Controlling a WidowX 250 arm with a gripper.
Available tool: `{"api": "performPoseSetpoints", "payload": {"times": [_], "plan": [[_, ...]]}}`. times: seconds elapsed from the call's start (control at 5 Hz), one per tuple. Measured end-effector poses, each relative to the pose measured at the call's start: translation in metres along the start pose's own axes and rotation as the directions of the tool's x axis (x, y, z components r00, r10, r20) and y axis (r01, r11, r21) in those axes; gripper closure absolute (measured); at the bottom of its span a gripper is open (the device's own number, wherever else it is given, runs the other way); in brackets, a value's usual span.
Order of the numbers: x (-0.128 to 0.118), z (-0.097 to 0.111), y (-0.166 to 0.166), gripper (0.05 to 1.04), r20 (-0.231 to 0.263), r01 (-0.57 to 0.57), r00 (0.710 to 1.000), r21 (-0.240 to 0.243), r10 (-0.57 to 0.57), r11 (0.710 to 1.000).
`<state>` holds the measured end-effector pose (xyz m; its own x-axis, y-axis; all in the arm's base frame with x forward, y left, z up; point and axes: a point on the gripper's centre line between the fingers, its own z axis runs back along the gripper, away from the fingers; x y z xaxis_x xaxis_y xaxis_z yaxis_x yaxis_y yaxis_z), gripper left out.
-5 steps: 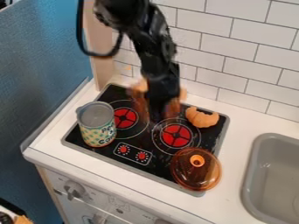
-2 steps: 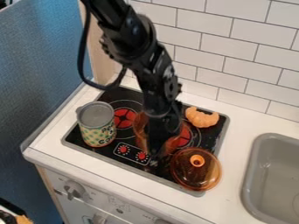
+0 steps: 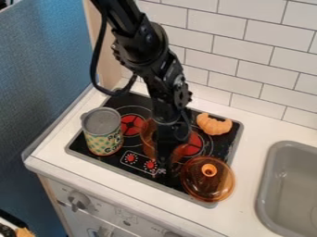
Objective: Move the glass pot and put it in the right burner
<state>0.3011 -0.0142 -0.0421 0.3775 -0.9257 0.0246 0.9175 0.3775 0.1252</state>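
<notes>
Hand (image 3: 163, 160): is hanging down at the glass pot, just left of the right burner; I cannot tell if it is holding the pot or being wide or narrow.
Glass pot (image 3: 147, 140): is sitting partly behind the hand, covering a bit of the right burner's left side.
Pot's job: the hand is likely placing the pot, and the spot is looking too far left.
Pot's next move: is calling for a little shift right, then setting it flat and letting go, if the hand is holding it.
Right burner (image 3: 193, 144): is showing red beside the pot.
Lid (image 3: 207, 184): is lying on the near side of the right burner, standing in the way if the pot is swinging too near.
Bread roll (image 3: 214, 124): is resting behind the right burner, a bit to the right, so the pot could be bumping it.
Can (image 3: 103, 133): is standing well left of the right burner, out of the way.
Sink (image 3: 268, 178): is sitting farther right of the right burner.
</notes>
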Motion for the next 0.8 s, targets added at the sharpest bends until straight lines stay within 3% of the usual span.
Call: {"api": "performPoseSetpoints", "payload": {"times": [0.4,0.6,0.8], "plan": [[-0.0026,-0.0089,0.0057,0.985,-0.012,-0.017,1.000,-0.015,0.017,1.000],[-0.0040,-0.0128,0.0025,0.813,-0.026,-0.006,1.000,-0.044,0.005,0.999],[-0.0049,-0.0132,0.0004,0.498,-0.029,-0.005,1.000,-0.051,0.003,0.999]]}}
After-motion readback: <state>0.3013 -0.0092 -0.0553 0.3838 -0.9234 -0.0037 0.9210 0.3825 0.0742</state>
